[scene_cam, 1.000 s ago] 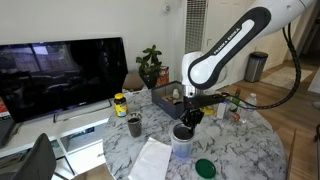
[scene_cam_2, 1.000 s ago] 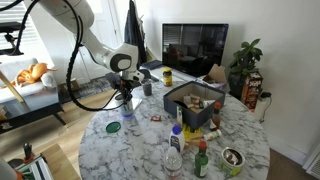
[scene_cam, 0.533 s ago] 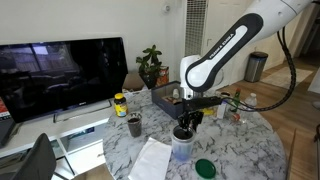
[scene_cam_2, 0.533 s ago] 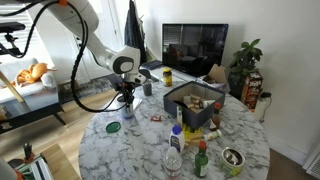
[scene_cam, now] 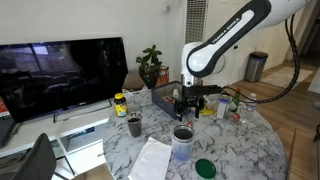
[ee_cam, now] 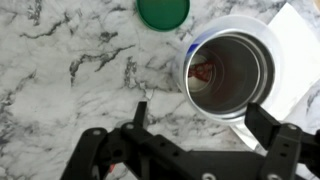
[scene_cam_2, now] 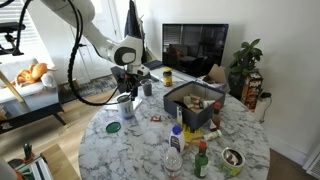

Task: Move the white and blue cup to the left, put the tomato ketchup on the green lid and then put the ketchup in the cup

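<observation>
Three steps make up this job, and by the look of things the last one is all but finished. The white and blue cup (ee_cam: pixel 228 75) stands upright on the marble bench (ee_cam: pixel 60 60), beside a white sheet of paper (ee_cam: pixel 300 40). In the wrist view a small red thing rests low inside the cup against its wall, which I take to be the ketchup (ee_cam: pixel 203 72). The green lid (ee_cam: pixel 163 10) lies flat on the bench near the cup, not touching it, and nothing sits on it.

The claw (ee_cam: pixel 196 110) hangs over the cup with its two fingers spread wide and nothing between them. Both exterior views show it just above the rim.

So the step in hand is the drop into the cup, and it appears done. The next move, as I judge it, calls for little: lift straight up and draw away without brushing the rim, since a knock could tip the cup. Whether the ketchup lies fully at the bottom I cannot tell for sure.
</observation>
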